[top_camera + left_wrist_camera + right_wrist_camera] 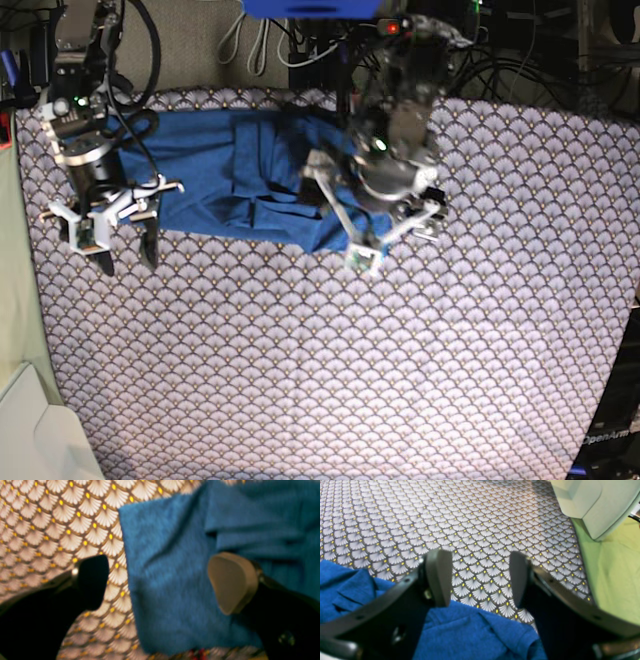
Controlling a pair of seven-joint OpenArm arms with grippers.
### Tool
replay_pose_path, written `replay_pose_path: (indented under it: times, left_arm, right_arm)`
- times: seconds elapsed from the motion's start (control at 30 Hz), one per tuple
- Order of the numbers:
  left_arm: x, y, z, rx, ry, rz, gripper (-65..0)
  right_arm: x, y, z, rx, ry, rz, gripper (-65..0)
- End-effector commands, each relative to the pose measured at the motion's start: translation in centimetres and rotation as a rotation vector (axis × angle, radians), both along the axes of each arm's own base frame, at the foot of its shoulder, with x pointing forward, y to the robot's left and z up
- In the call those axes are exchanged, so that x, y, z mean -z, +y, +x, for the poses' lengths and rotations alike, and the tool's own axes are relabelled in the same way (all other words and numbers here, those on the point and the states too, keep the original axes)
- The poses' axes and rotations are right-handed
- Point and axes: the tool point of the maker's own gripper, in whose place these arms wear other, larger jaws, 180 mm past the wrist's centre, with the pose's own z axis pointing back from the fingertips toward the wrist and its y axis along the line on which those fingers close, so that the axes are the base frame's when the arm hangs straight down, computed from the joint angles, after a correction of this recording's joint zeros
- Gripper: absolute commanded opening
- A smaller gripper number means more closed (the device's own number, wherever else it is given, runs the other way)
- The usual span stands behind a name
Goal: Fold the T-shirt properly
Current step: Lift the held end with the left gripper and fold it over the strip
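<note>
The blue T-shirt (230, 170) lies rumpled and partly folded along the far side of the table, on the scallop-patterned tablecloth (300, 350). My left gripper (162, 580) hangs over the shirt's near right corner. It is open wide, with one finger over the tablecloth and the tan pad (232, 582) over the blue cloth. A flat flap of the T-shirt (170, 567) lies between the fingers, not pinched. My right gripper (480, 580) is open at the shirt's left end with only tablecloth between its fingers. The T-shirt's edge (475, 632) lies bunched just behind them.
A pale green surface (615, 580) and a whitish box (595, 505) sit beyond the tablecloth's edge near the right arm; the box (40, 430) is at the near left in the base view. Cables and equipment (520, 50) crowd the back edge.
</note>
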Motion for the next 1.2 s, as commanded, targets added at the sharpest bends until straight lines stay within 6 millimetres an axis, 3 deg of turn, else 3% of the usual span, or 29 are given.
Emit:
replay_pose_path:
  times: [0.0,0.1,0.37,0.6,0.67,0.8,0.93,1.03,1.17]
  left_arm:
    - [-1.0,0.1,1.2,-0.035,-0.027,-0.041,0.0]
    - [0.1,0.6,2.4,-0.099,0.025,-0.126,0.0]
    - [2.0,-0.8,3.7,-0.087,0.077,-0.153,0.0]
    - [4.5,-1.1,3.1,-0.081,0.12,-0.142,0.0]
    - [4.8,-2.5,2.7,-0.033,0.134,-0.134,0.0]
    - [2.9,-6.7,2.1,0.115,0.078,-0.123,0.0]
    - [-0.7,-10.0,1.9,0.224,-0.024,-0.143,0.0]
    - [-2.3,-10.9,1.8,0.256,-0.067,-0.152,0.0]
    - [-2.6,-10.3,2.3,0.251,-0.082,-0.14,0.0]
  right_arm:
    - [-1.5,0.0,0.4,-0.007,-0.055,0.004,-28.1]
    - [-1.5,0.0,0.4,-0.007,-0.055,0.004,-28.1]
    - [-1.4,0.0,0.3,-0.005,-0.052,0.004,-28.1]
    - [-1.4,-0.2,0.2,-0.003,-0.051,0.001,-28.1]
    - [-1.4,-0.2,0.3,-0.003,-0.053,0.001,-28.1]
    - [-1.4,0.0,0.3,-0.007,-0.052,0.001,-28.1]
    - [-1.4,0.0,0.2,-0.007,-0.05,0.001,-28.1]
    - [-1.4,-0.1,0.2,-0.005,-0.05,0.0,-28.1]
    - [-1.4,-0.2,0.2,-0.002,-0.049,-0.001,-28.1]
